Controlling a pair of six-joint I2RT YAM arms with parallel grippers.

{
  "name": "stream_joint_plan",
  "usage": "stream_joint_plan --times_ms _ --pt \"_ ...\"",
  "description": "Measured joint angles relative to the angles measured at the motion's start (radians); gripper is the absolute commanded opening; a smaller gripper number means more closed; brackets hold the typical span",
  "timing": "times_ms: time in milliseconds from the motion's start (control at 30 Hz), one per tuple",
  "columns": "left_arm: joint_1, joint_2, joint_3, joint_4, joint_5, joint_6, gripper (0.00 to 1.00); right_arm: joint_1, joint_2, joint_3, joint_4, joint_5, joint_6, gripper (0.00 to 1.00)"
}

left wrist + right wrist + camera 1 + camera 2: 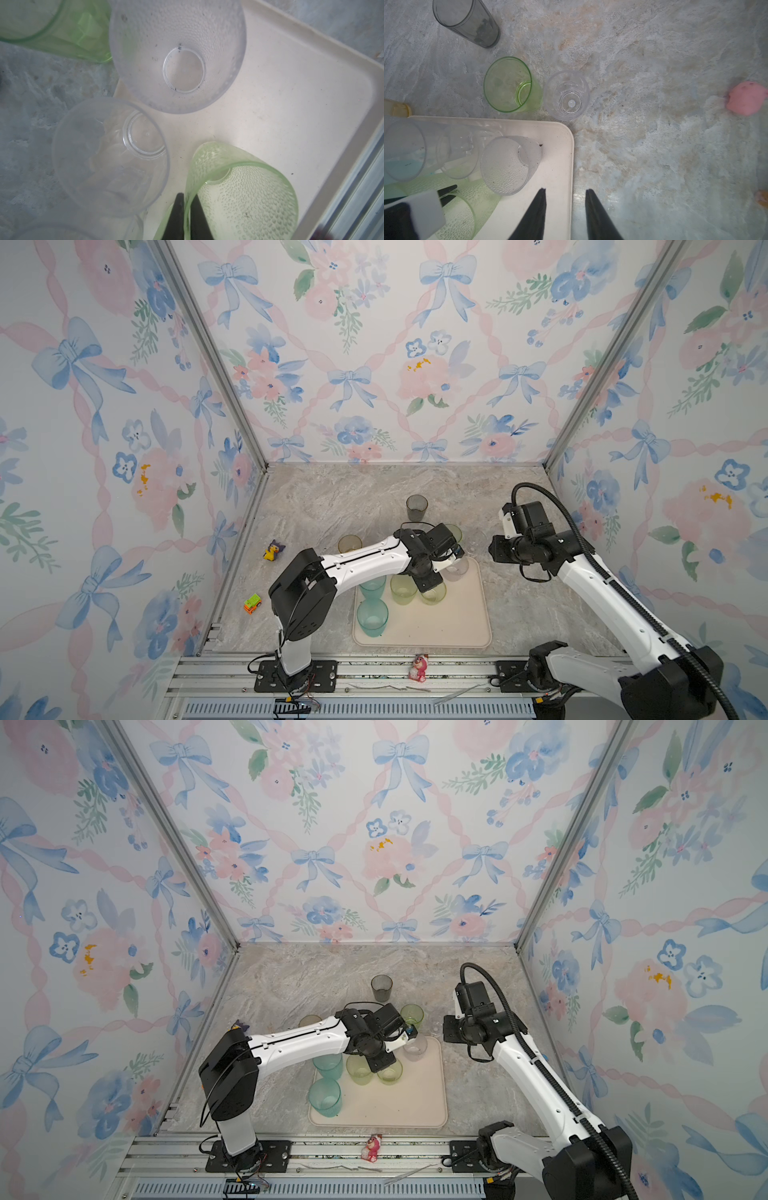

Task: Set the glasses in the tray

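Left gripper (187, 196): you have its two black tapered fingers pinched together on the thin wall of a dimpled pale-green glass (245, 197). It sits within the low rim of the matte cream tray (457, 614), beside a frosted, pebble-textured clear glass (176, 56). Your right gripper (565, 189) hangs with jaws apart over the tray's rounded corner. Off the tray, on the marbled stone-look table (332, 506), stand a smoky grey glass (417, 508), a smooth green glass (508, 85), a faceted clear glass (566, 95) and a yellowish glass (349, 544).
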Motion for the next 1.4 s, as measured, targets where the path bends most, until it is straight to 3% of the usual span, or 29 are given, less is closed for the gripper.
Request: stream_joint_plan --times_ms 367,700,933,1100,1400 --pt "0.008 0.001 0.000 0.001 -0.009 0.000 0.18 -0.005 0.000 0.000 0.000 0.000 0.000 0.35" --pt "0.013 -0.018 -0.006 0.001 -0.010 0.000 0.18 -0.005 0.000 0.000 0.000 0.000 0.000 0.36" --pt "0.035 -0.114 -0.004 0.003 0.035 0.008 0.17 -0.005 0.026 0.010 0.000 -0.001 -0.001 0.35" --pt "0.126 -0.228 0.008 0.058 0.067 -0.031 0.20 0.011 0.073 0.058 -0.001 -0.004 -0.009 0.34" --pt "0.432 -0.472 -0.117 0.282 0.060 -0.225 0.21 0.063 0.252 0.202 0.015 -0.023 -0.042 0.28"
